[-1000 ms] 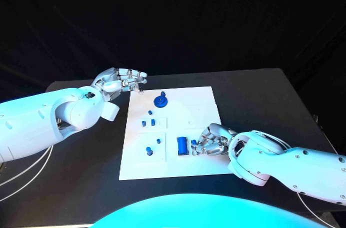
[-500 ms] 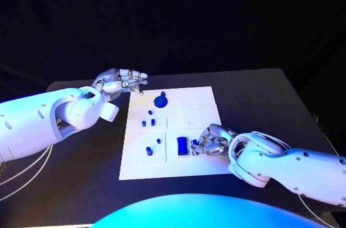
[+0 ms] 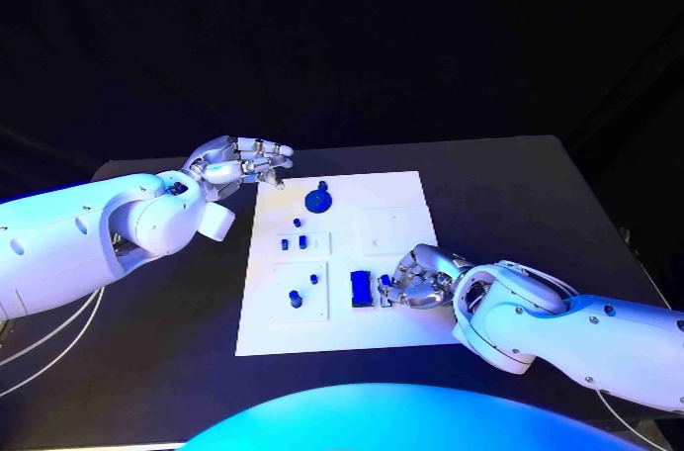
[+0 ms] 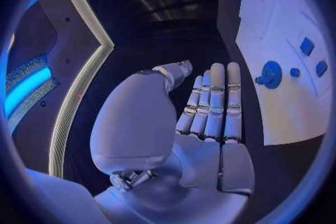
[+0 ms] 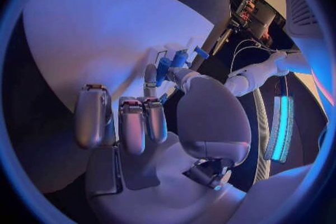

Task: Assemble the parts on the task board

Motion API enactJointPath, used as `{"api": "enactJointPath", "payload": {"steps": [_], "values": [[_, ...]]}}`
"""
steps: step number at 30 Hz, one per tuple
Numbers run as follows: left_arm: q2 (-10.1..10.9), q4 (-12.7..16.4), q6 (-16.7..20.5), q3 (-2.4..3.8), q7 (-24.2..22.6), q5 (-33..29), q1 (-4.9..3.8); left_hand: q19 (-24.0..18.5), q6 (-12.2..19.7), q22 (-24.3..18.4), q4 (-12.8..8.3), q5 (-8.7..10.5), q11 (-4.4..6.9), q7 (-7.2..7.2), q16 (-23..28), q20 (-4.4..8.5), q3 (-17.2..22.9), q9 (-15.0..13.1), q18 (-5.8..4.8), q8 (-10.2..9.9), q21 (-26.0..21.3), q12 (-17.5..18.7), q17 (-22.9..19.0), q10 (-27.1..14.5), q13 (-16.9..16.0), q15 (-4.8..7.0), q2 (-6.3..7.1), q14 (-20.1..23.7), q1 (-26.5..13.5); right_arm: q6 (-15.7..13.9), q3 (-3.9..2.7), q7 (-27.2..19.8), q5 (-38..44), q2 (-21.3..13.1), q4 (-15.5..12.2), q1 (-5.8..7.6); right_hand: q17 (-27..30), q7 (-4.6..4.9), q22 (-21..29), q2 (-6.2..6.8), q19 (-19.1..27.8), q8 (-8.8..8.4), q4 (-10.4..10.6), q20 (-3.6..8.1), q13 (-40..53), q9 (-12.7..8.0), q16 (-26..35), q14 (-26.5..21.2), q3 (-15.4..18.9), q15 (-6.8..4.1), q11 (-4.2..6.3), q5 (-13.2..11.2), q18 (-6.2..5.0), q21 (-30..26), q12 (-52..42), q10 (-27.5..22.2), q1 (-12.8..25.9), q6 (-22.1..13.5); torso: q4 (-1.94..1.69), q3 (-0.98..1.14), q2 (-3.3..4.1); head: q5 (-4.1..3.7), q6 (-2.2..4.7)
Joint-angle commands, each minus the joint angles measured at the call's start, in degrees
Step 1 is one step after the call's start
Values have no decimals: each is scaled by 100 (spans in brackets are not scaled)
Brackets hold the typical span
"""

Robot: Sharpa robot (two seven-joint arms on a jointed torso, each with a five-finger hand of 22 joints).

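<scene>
Since a second ago we had barely moved: our right hand (image 3: 413,278) still pinched a blue part (image 3: 384,282) at the task board's (image 3: 399,189) five o'clock, left hand (image 3: 235,159) partly open and empty.

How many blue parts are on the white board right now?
8: round part far end, small part nearer, pair, two near-left, long block, piece pinched by the right hand; others may hide there.
</scene>
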State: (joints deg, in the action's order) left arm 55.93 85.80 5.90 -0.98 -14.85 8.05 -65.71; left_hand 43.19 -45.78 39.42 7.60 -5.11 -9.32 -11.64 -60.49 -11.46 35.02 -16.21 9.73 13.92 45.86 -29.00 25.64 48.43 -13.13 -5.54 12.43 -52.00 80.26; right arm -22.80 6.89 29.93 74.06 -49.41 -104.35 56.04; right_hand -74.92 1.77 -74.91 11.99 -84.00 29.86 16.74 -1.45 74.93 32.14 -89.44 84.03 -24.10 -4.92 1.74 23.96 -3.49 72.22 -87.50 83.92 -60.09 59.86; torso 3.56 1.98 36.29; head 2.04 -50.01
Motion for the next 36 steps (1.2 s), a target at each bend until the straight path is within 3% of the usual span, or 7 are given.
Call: {"api": "enactJointPath", "payload": {"steps": [1, 36], "values": [[-4, 4, -110, 3, -18, 15, -2, 45, 35, -9, 20, -28, 8, -123, -32, 9, 23, 6, 70, 27, -27, -32, -5, -42, 7, 13, -32, 33, -24, -3, 0, -73, 145, -8, -19, -7, -1436, 42, -1116, -7, -223, -20, 0, 40, 1352, 4, -27, 582, 55, -27, 10, 35, 55, 1, -2, 495, 67, 14, -1, 1, 0, 2, 1], [-6, 1, -97, 3, -7, 24, -2, 47, 37, -10, 29, -29, 7, -125, -32, 9, 27, 6, 69, 28, -30, -35, -6, -45, 8, 12, -38, 34, -32, 234, 1, -92, 9, -29, -16, -8, -1428, 42, -1110, -20, -217, -25, -7, 38, 1349, -7, -24, 580, 125, -26, 9, -55, 51, -22, 5, 492, 113, 11, -4, -6, 0, -5, 1]]}}
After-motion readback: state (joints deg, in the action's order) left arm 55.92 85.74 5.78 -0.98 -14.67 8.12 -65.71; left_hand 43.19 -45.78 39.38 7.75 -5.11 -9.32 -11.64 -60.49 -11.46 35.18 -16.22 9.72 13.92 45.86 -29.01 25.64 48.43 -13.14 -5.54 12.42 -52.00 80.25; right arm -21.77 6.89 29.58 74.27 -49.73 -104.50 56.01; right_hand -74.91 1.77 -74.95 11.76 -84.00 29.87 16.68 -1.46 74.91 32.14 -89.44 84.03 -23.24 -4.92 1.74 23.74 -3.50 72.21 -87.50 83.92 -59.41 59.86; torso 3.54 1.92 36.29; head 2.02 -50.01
